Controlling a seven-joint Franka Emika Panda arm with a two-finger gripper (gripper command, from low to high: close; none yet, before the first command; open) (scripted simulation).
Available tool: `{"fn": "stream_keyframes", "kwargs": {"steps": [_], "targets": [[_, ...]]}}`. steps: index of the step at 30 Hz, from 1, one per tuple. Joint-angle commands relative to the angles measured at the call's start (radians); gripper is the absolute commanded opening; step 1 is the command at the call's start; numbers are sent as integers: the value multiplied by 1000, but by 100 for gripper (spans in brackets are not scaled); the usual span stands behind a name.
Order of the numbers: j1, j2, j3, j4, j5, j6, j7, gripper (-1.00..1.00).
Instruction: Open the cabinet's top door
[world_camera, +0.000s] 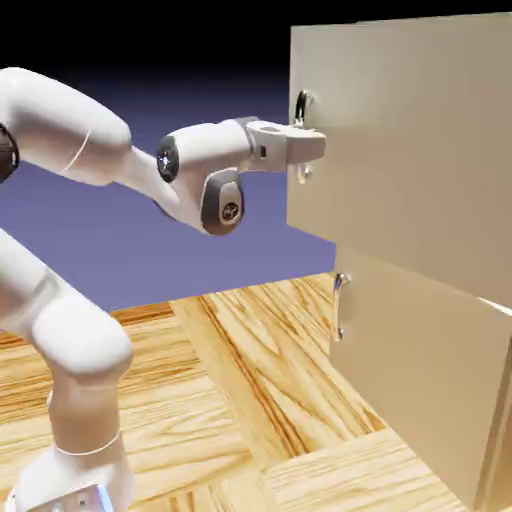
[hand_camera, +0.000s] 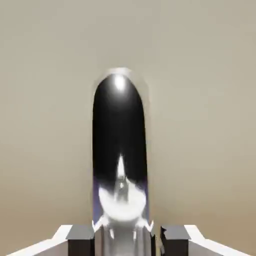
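Robot arm: A white, jointed arm (world_camera: 195, 145) rose at the left of the exterior view and stretched right, its last section roughly level, to the upper part of the cabinet.
Gripper: The two-finger gripper (world_camera: 308, 148) was at the upper door's handle, in front of the middle of the bar. In the hand view, one dark fingertip stood on each side of the bar. The left tip looked very close to the metal, and a thin dark strip showed beside the right one. Whether the fingers were pinching the handle or standing slightly spread around it, I cannot tell.
Top door: The large, flat beige panel (world_camera: 400, 130) filled the upper right of the exterior view. Its handle edge jutted farther left than that of the panel below, and a bright sliver showed under it at the right.
Top handle: A shiny silver bar (world_camera: 303, 106) stood upright near the door's left edge, its middle hidden behind the gripper. The hand view showed it large, with dark and white reflections.
Lower door: A beige panel (world_camera: 420, 370) stood below, with a silver upright handle (world_camera: 339, 305) near its left edge, well apart from the gripper.
Surface: Pale, striped wood (world_camera: 210, 400) spread beneath.
Backdrop: Blue-violet (world_camera: 240, 265), darkening to black at the top.
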Motion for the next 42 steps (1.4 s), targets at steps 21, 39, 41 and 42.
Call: {"fn": "stream_keyframes", "kwargs": {"steps": [21,39,41,42], "targets": [[462,-344,-156,-80,657,-73,-812,-100],[281,-638,-39,-112,1135,-444,-1271,-100],[209,-666,-26,-126,1124,-529,-1251,-100],[174,-683,-23,-134,1114,-572,-1239,-100]]}}
